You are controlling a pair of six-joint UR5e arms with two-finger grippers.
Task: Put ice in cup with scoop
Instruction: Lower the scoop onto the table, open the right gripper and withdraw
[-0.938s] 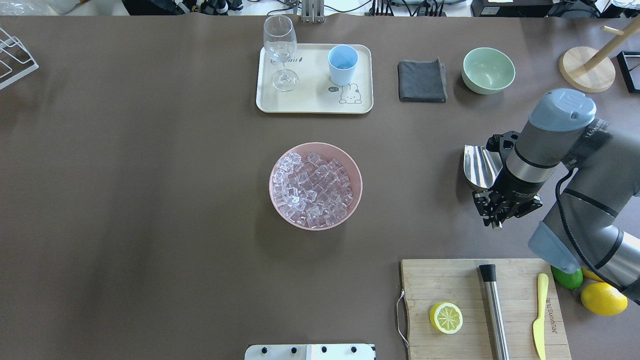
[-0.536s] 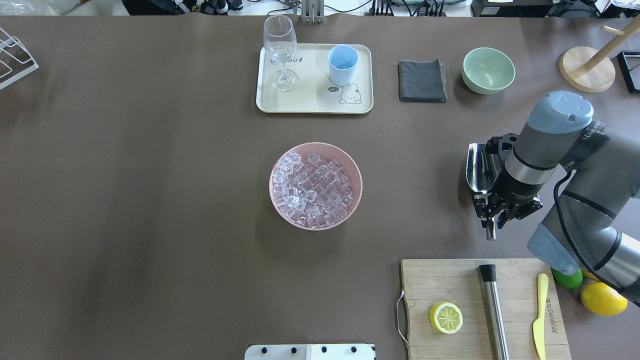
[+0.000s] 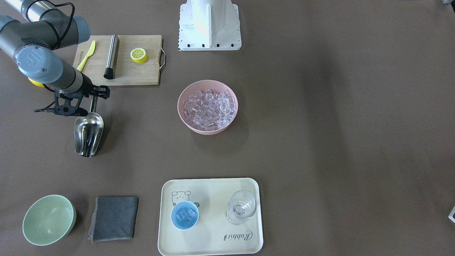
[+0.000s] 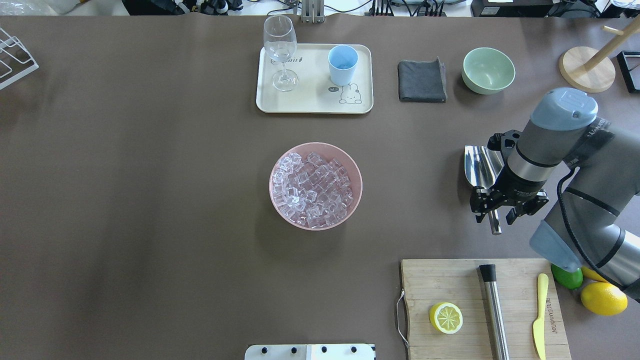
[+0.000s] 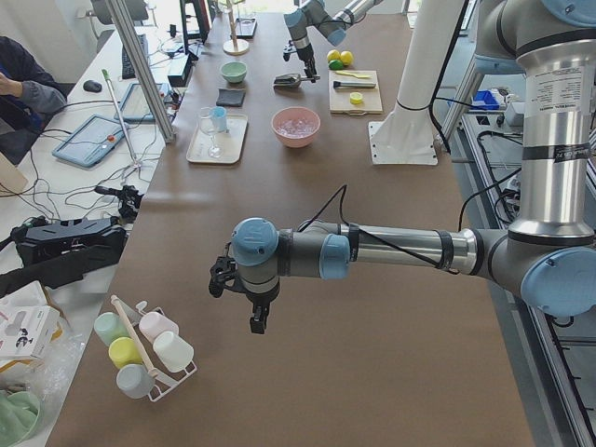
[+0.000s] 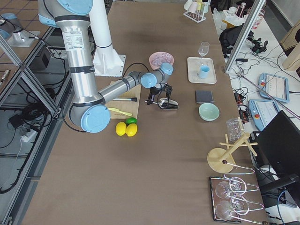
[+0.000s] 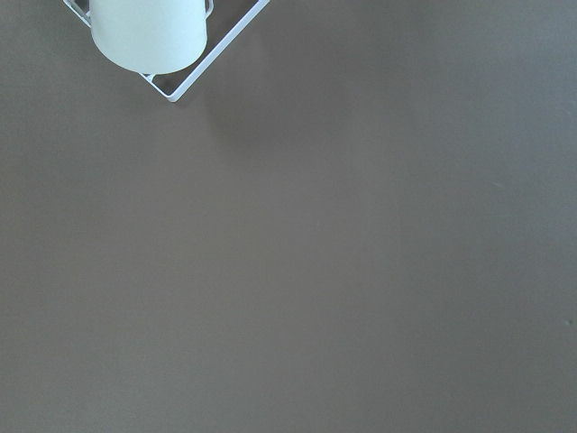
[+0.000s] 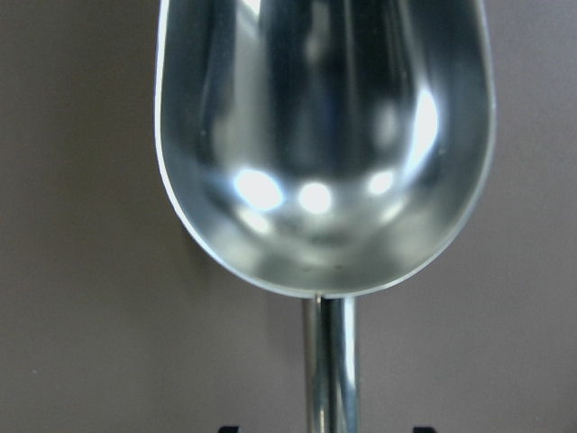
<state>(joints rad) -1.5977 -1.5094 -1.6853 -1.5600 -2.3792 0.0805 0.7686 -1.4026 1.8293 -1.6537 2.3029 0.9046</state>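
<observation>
The steel scoop (image 4: pixel 479 166) lies on the table at the right, trough up and empty (image 8: pixel 325 144), its thin handle (image 4: pixel 494 222) pointing toward the robot. My right gripper (image 4: pixel 493 217) hangs over that handle, open, with its fingers well apart on either side of the rod (image 8: pixel 329 370). A pink bowl (image 4: pixel 355 172) at the table's middle is heaped with ice (image 4: pixel 312 187). The light-blue cup (image 4: pixel 342 64) stands on the cream tray (image 4: pixel 315 102) and holds a few ice cubes (image 3: pixel 185 214). The left gripper (image 5: pixel 253 317) shows only in the exterior left view, high over bare table; I cannot tell its state.
A wine glass (image 4: pixel 280 50) shares the tray. A grey cloth (image 4: pixel 421 81) and green bowl (image 4: pixel 488 70) sit to its right. A cutting board (image 4: pixel 450 280) carries a steel cylinder (image 4: pixel 494 310), lemon half (image 4: pixel 445 317) and yellow knife (image 4: pixel 540 315). A cup rack (image 5: pixel 149 358) stands near the left arm.
My right gripper's fingers have spread apart and let go of the scoop's handle. The scoop has rolled from a tilted pose to resting trough up on the table.
</observation>
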